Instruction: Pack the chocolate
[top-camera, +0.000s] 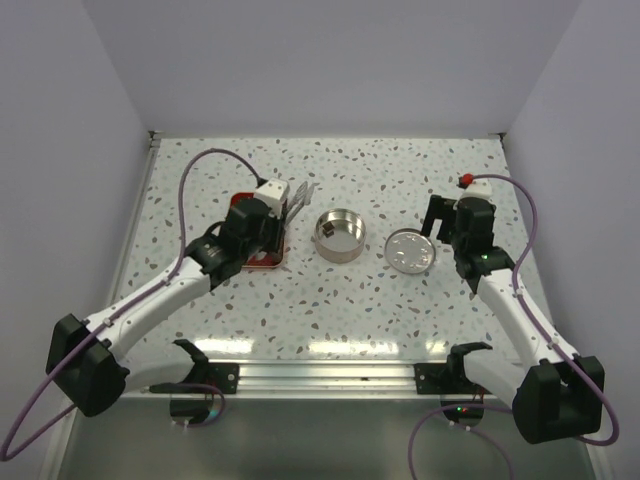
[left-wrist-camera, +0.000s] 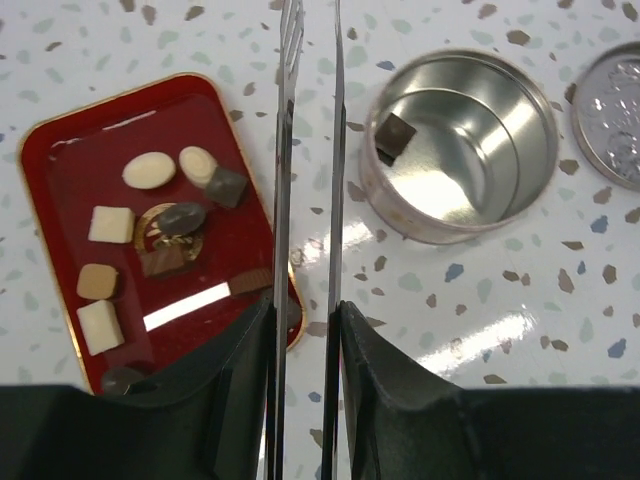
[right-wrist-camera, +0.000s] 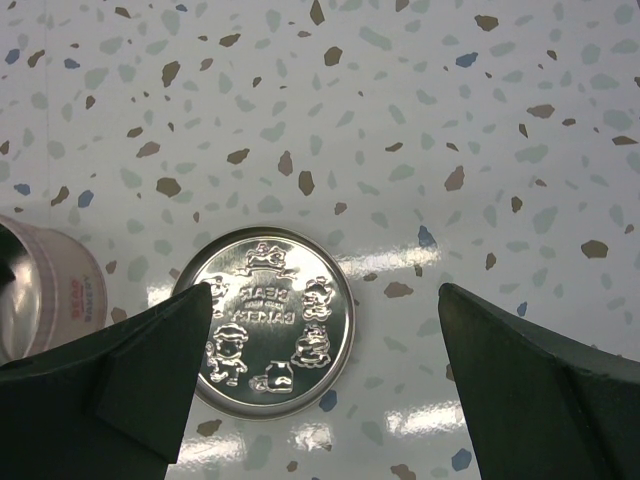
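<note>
1. On the speckled desk (top-camera: 400, 170), a red tray (left-wrist-camera: 60, 160) lies to the left, an open round tin (left-wrist-camera: 440, 232) stands at the middle, and the tin's lid (right-wrist-camera: 265, 330) lies flat just to its right, not touching it.
2. Most of the chocolate (left-wrist-camera: 149, 170) is on the tray, loosely spread: two cream ovals, two cream blocks, a light brown square, and several dark or brown pieces.
3. One of the dark pieces (left-wrist-camera: 182, 218) rests on a bit of gold foil (left-wrist-camera: 150, 235).
4. A single dark cube (left-wrist-camera: 393, 136) lies inside the tin, against its left inner wall.
5. The left claw (left-wrist-camera: 312, 30) is over the tray's right edge, on the side that faces the tin.
6. It holds metal tongs whose two thin arms (left-wrist-camera: 285, 150) are almost together, with only a narrow slit between them. The desk shows through the slit.
7. The right claw (right-wrist-camera: 325, 290) hangs to the right of the lid with its fingers (right-wrist-camera: 130, 370) spread wide. It holds nothing and does not touch the lid.
8. The lid lies with its embossed face up, bearing small raised figures and lettering.
9. From the right wrist, part of the tin's outer wall shows at the left edge, partly hidden by a finger.
</note>
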